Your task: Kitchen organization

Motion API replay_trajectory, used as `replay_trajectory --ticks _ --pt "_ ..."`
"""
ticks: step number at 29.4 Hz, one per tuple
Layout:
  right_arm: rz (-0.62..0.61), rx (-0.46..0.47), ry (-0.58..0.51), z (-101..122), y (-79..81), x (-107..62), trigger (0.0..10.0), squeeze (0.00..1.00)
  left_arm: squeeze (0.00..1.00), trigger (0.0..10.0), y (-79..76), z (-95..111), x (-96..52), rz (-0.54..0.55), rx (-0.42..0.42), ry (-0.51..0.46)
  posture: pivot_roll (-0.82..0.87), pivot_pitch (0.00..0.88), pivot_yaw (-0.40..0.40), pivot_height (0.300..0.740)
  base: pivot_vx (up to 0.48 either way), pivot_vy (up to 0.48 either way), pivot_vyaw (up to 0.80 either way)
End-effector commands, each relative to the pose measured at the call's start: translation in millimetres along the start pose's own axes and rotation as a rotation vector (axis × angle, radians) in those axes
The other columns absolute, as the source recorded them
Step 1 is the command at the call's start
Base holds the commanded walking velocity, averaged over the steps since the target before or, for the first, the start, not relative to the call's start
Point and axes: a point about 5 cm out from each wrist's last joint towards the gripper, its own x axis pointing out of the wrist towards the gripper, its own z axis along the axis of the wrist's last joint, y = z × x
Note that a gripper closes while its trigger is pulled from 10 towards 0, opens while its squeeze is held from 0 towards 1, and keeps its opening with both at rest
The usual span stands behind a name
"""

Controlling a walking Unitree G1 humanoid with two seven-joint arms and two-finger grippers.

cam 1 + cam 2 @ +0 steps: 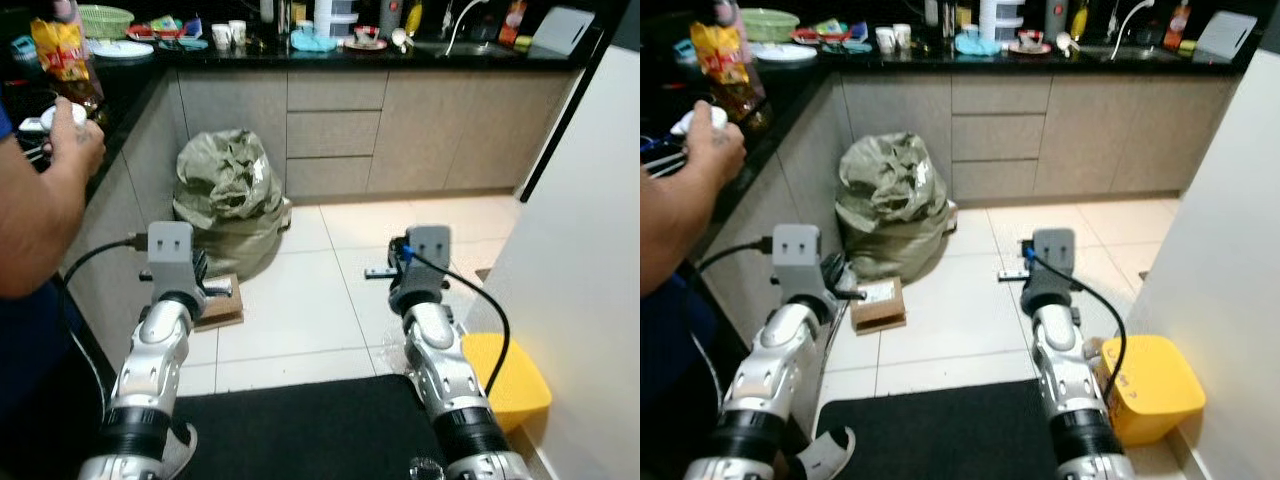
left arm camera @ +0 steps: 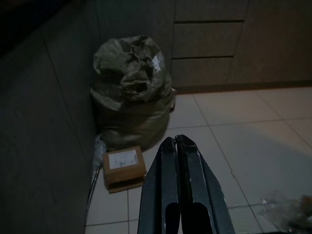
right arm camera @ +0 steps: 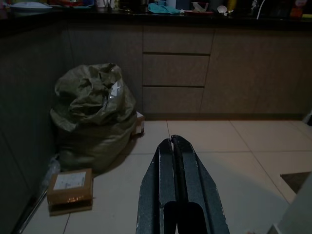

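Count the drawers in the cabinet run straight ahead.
3 drawers, stacked in one column right of the sack: top, middle, bottom. The panels beside them look like doors; more drawers may lie out of frame.

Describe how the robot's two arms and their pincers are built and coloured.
Both arms are silver, segmented shells with black ribbed bands near the elbow. Each wrist carries a grey box-shaped camera block. A black cable loops to the left one, and another runs along the right arm past a small blue fitting. The left pincer and right pincer each have two long, tapering black fingers.
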Motion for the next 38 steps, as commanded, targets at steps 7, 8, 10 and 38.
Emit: replay_trajectory --ticks 7,8,10,38 --pt "-0.011 -0.003 0.009 -2.0 -4.7 -0.5 10.0 0.0 0.0 10.0 -0.5 -4.3 -1.8 -0.004 0.001 0.018 -0.03 0.057 -0.001 0.74 0.379 0.0 0.0" --pt "-0.011 -0.003 0.009 -2.0 -4.7 -0.6 10.0 0.0 0.0 10.0 0.0 -4.6 -1.9 -0.003 0.001 0.018 -0.03 0.058 -0.004 0.74 0.379 0.0 0.0" --pt "-0.01 -0.003 0.01 -2.1 -4.6 -0.6 10.0 0.0 0.0 10.0 0.7 -4.9 -2.1 -0.001 0.0 0.019 -0.03 0.058 -0.004 0.74 0.379 0.0 0.0" --pt "-0.012 0.032 0.01 -2.4 1.0 -2.9 10.0 0.0 0.0 10.0 0.3 -2.9 -2.2 -0.007 0.006 0.016 -0.05 0.079 -0.007 0.74 0.378 0.0 0.0"
